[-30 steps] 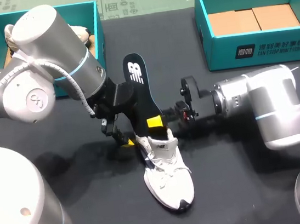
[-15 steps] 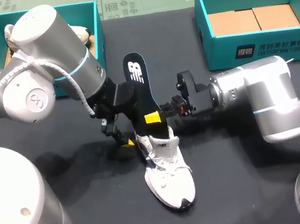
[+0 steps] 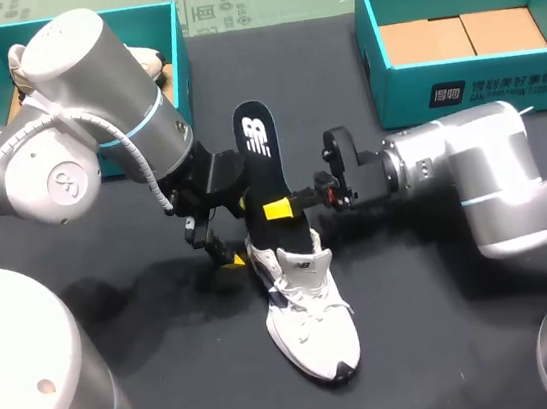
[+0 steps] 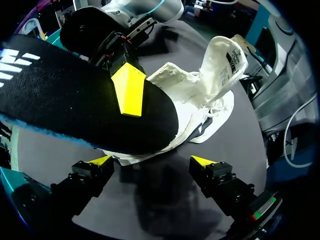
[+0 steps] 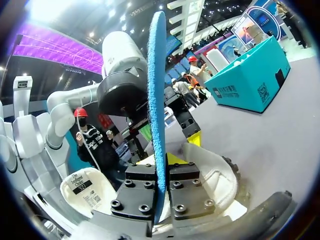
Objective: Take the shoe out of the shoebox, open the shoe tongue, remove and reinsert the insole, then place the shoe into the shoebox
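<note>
The white shoe (image 3: 310, 313) lies on the black table, toe toward the front edge. The black insole (image 3: 260, 161) with a white logo stands upright out of its heel. My right gripper (image 3: 280, 210) is shut on the insole's lower part; in the right wrist view the blue-edged insole (image 5: 157, 90) is clamped edge-on in the gripper (image 5: 160, 170). My left gripper (image 3: 236, 236) stands open at the shoe's heel. In the left wrist view its gripper (image 4: 151, 162) has its fingers spread, with the shoe (image 4: 210, 95) and the insole (image 4: 75, 107) just ahead of them.
A teal shoebox (image 3: 68, 26) at the back left holds another shoe (image 3: 146, 60). A second teal shoebox (image 3: 470, 88) with cardboard inside stands at the back right. The black table (image 3: 441, 324) spreads to the front and right of the shoe.
My right gripper moved left to the insole and shut on it. The insole tipped slightly right and the shoe shifted a little. The left arm stayed put.
</note>
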Controlling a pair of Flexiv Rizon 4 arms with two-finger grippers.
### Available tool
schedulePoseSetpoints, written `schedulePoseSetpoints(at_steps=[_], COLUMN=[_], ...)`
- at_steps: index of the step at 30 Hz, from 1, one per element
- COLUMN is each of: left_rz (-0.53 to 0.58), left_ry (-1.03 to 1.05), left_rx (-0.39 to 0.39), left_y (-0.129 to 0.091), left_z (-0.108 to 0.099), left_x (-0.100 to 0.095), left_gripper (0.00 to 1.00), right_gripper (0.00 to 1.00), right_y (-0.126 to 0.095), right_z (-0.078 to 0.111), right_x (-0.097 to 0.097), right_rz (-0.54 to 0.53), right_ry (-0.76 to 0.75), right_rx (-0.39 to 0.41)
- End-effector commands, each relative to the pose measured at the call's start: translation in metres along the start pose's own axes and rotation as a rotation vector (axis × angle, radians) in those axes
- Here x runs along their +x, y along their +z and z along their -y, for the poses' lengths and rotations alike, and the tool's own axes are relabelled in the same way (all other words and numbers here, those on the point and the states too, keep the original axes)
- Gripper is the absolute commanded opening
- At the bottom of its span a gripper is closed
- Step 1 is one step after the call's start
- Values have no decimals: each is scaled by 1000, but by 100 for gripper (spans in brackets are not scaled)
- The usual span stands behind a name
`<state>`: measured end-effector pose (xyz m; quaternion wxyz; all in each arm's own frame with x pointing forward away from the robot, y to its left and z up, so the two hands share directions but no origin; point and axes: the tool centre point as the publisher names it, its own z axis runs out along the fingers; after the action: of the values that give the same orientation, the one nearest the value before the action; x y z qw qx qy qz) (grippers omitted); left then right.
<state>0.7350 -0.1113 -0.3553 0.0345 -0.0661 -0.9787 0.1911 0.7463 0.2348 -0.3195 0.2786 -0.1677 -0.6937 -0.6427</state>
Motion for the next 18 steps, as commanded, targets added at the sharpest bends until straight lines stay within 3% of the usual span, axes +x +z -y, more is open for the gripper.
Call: schedulePoseSetpoints(at_steps=[1,18], left_rz=[1,1], left_ry=[0,0], left_rx=[-1,-1], left_y=[1,1], left_z=[0,0], left_x=[0,0], left_gripper=[100,100], right_gripper=[0,0], right_y=[-3,-1], right_z=[12,43], right_x=[2,-4], right_rz=[-2,-70], right_ry=[13,143], right_rx=[-12,45])
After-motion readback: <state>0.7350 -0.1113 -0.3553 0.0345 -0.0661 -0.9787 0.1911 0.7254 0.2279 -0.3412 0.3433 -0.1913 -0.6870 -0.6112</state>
